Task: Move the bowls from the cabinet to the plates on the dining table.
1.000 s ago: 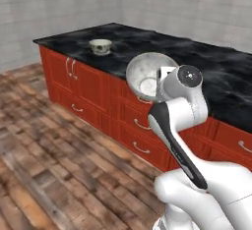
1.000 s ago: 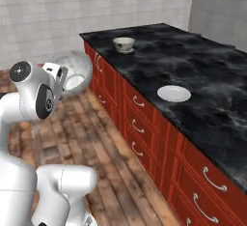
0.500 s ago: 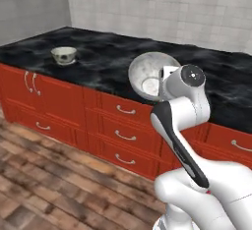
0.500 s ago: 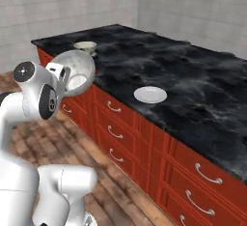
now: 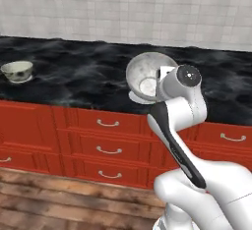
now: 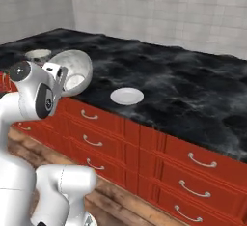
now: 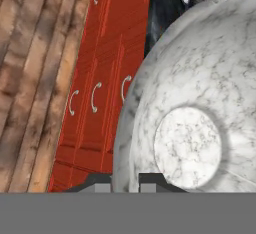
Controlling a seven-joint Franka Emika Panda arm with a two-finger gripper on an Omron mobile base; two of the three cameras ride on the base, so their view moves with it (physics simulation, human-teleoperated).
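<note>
Far left on the table, near its front edge, the cream bowl sits on a plate. The hand, nearly closed, pinches the rim of the mottled bowl (tilted) above the front edge. Right of it lies the empty plate.

Left base view: from behind the arm's left, looking forward and down across the black tabletop to the tiled wall. Right base view: from behind its right, facing the same tabletop obliquely. Both share the mottled bowl and red drawer fronts. Hand view: very close to the mottled bowl, with the drawer fronts and wooden floor beyond.
</note>
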